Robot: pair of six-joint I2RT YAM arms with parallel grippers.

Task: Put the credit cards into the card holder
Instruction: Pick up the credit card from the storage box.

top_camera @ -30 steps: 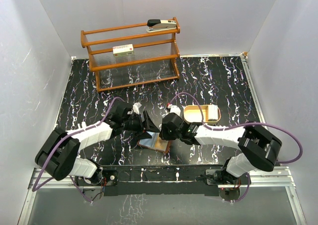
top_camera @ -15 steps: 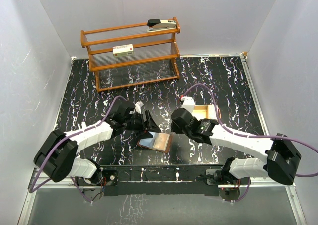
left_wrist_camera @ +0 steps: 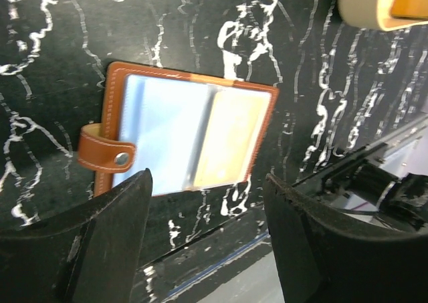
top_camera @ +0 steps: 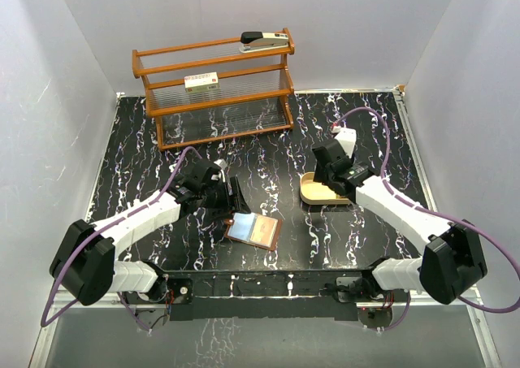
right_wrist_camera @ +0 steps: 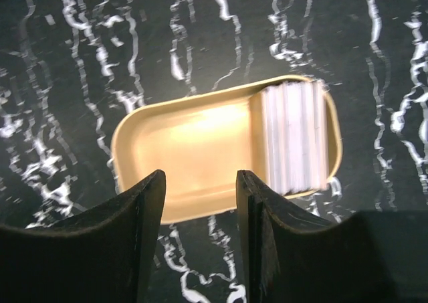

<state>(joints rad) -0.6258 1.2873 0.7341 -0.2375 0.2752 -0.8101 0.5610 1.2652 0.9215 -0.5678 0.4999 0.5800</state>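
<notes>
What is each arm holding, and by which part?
Nothing: left gripper hangs open near the card holder, right gripper open above the tray of credit cards.

A black desk [top_camera: 366,132] veined with white marbling carries a wooden rack [top_camera: 219,100] at its far left, built of orange-brown rails with clear ribbed panels. A black and white stapler [top_camera: 264,40] lies on the rack's top rail at the right end. A small white box with a red label [top_camera: 201,81] sits on the tier below. A shallow tan tray [top_camera: 307,191] with rounded corners rests on the desk's right half, well apart from the rack. White walls [top_camera: 366,27] enclose the desk.
</notes>
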